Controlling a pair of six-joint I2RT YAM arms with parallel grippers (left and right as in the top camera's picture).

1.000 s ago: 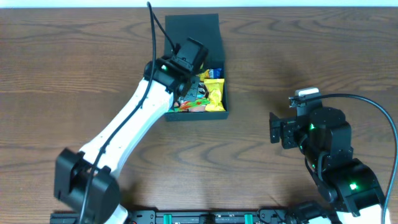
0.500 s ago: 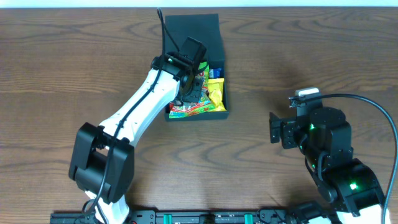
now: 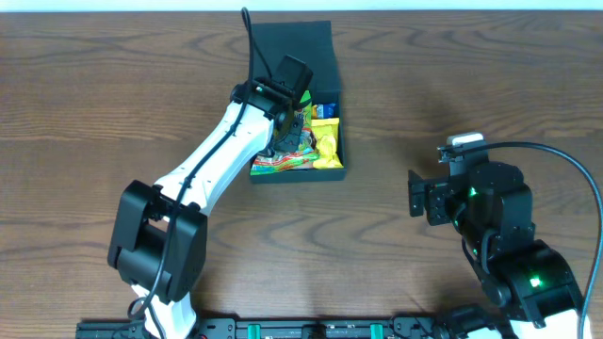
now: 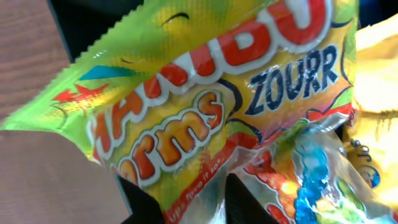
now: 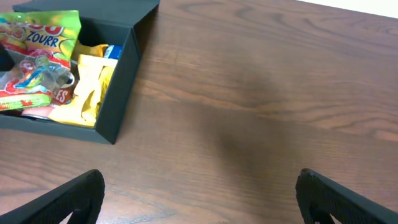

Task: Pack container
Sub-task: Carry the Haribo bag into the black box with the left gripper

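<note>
Over the container (image 3: 301, 47), I read left tool (image 4: 196, 202) opening at gummy bag (image 4: 205, 93); right tool (image 5: 199, 208) released, well apart from it.

**A:** Where's the container (image 3: 294, 45) on the bench (image 3: 141, 94)?

**B:** Up toward twelve o'clock, its lid flap lying open behind it. The gummy packet (image 3: 281, 163) is in its seven o'clock corner, one edge over the rim, the left claw (image 3: 290, 135) opening at it.

**A:** And beside that?

**B:** A yellow packet (image 3: 326, 141) at three o'clock of it, against that wall. The right claw (image 3: 413, 196) is well apart, four o'clock from the container.
</note>
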